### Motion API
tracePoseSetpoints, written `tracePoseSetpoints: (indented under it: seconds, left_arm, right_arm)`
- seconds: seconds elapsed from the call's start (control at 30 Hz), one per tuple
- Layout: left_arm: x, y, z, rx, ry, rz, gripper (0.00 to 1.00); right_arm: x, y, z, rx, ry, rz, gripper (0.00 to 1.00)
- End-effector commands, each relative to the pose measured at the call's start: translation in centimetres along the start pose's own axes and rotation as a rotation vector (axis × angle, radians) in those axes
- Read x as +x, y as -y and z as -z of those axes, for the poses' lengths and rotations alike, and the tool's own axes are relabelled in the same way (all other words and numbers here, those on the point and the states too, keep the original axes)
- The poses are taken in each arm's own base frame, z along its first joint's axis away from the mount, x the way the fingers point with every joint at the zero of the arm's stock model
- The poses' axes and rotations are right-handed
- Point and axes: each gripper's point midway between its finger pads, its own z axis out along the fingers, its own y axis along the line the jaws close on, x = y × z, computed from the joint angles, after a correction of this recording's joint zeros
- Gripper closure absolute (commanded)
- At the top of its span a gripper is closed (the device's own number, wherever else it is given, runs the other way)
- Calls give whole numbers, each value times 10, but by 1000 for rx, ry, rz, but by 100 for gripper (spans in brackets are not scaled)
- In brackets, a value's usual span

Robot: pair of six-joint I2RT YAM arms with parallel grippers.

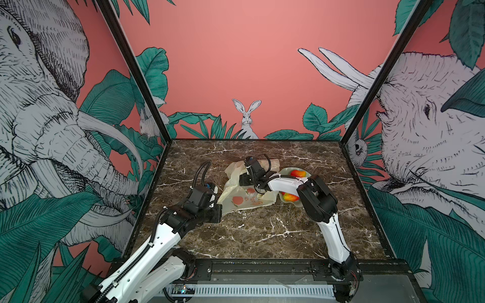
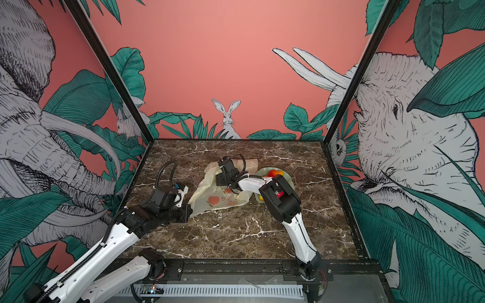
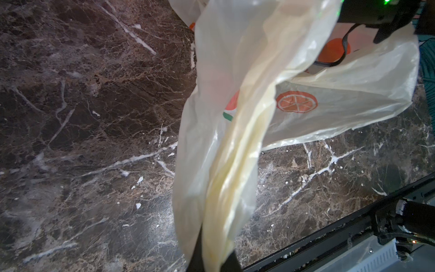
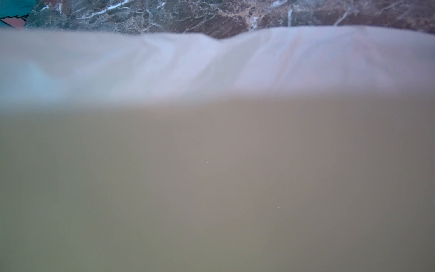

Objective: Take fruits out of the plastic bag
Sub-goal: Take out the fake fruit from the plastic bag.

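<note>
The pale-yellow plastic bag [image 1: 244, 202] [image 2: 217, 202] lies crumpled in the middle of the marble table. My left gripper [image 1: 220, 208] [image 3: 213, 256] is shut on a bunched fold of its near left edge and holds that edge up. My right gripper [image 1: 242, 183] [image 2: 219, 181] reaches down into the bag's mouth from the right. Its fingers are hidden, and bag film [image 4: 211, 164] covers the right wrist view. Two red-yellow fruits [image 1: 298, 173] [image 1: 290, 196] lie on the dish to the right of the bag. What lies inside the bag is hidden.
A pale green wavy-rimmed dish [image 1: 285, 170] [image 2: 262, 171] sits just right of the bag, partly under my right forearm. Printed orange slices [image 3: 296, 101] decorate the bag. A black frame rail [image 1: 262, 262] runs along the table's near edge, and walls enclose the other sides.
</note>
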Motion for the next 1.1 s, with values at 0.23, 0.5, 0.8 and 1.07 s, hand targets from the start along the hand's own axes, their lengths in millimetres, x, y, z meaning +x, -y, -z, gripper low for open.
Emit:
tracePoseSetpoints:
  seconds: [0.23,0.5,0.8,1.07]
  left_arm:
    - [-6,3,4,9,24,-15,100]
    - [-8,5,1,24,34,-6,100]
    - [-6,4,1,20,29,-8,100]
    - [-5,5,-3,23,15,-10,100]
  right_arm:
    - [-20,-3,13,-71,46,-45,26]
    - [-29,-12,24,-170,71,-79,19]
    - [-31,-9,21,-221,95,-139,21]
    - [-28,1,19,-196,102,-159,27]
